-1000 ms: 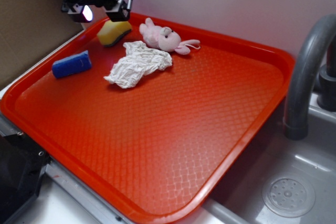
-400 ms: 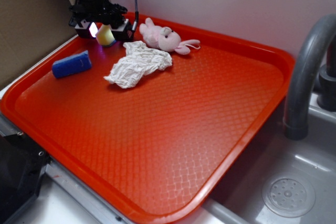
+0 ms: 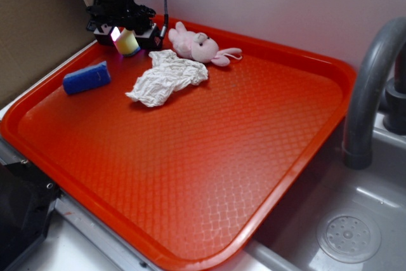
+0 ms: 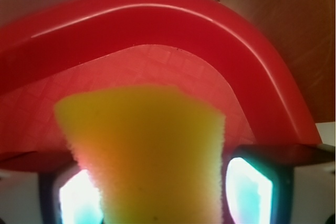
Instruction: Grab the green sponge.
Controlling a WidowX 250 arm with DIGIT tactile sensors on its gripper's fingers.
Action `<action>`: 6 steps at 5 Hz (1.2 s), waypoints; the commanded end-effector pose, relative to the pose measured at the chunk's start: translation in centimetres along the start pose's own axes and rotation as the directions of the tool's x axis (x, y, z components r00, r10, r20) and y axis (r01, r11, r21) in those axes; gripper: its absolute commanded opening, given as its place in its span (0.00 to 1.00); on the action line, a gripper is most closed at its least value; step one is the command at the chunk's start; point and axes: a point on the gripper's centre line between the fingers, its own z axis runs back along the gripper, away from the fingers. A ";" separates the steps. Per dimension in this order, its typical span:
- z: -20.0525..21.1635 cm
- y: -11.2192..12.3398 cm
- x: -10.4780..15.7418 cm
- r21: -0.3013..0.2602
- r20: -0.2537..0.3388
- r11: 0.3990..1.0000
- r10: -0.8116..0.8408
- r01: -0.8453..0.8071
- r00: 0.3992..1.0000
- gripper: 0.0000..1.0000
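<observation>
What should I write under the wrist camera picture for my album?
Gripper straddles the yellow sponge in the red tray's corner.

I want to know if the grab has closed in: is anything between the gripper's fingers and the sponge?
Nothing. In the wrist view the green sponge fills the gap between both fingers, with only tray beyond.

My red tray (image 3: 266,157) sat beside the sink, its patterned floor mostly bare. Along its far edge lay a pink plush bunny (image 3: 200,46), and just in front of it a crumpled white cloth (image 3: 166,79). A blue sponge (image 3: 86,77) rested near the left edge. The green sponge (image 3: 127,43) stood in the far left corner.
</observation>
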 end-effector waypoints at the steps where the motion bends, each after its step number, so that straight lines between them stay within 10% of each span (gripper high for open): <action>1: 6.1 -1.2 -0.5 0.051 -0.005 0.970 -0.239 0.239 0.971 0.00; 3: 14.7 -2.4 -4.1 -0.155 -0.074 0.927 -0.355 0.341 0.932 0.00; 6: 23.8 -5.8 -11.4 -0.289 0.052 0.806 -0.525 0.516 0.850 0.00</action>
